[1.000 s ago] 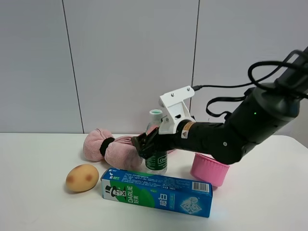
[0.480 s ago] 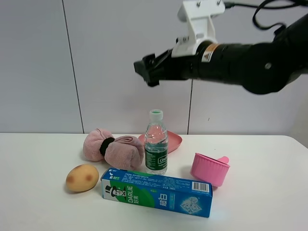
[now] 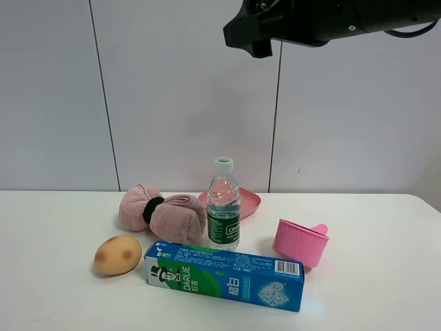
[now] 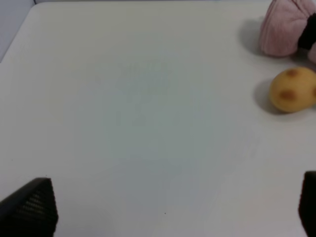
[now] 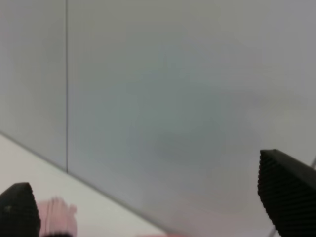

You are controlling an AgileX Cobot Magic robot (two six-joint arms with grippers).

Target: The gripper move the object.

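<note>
The clear water bottle [image 3: 224, 207] with a white cap and green label stands upright on the white table [image 3: 372, 296], between a pink towel and a pink cup. My right gripper [image 3: 242, 33] is high above it near the top of the exterior view, holding nothing. In the right wrist view the gripper [image 5: 153, 197] is open, its two black fingertips [image 5: 286, 190] wide apart against the grey wall. My left gripper [image 4: 168, 212] is open and empty over bare table; it does not show in the exterior view.
A blue-green toothpaste box [image 3: 224, 274] lies in front of the bottle. A potato [image 3: 118, 254] sits at the left, also in the left wrist view [image 4: 292, 90]. A rolled pink towel [image 3: 162, 212], a pink dish [image 3: 248, 202] and a pink handled cup [image 3: 300, 241] surround the bottle.
My right gripper was around the bottle on the table, then let go and rose steeply to the top of the view. The bottle stands where it was.
</note>
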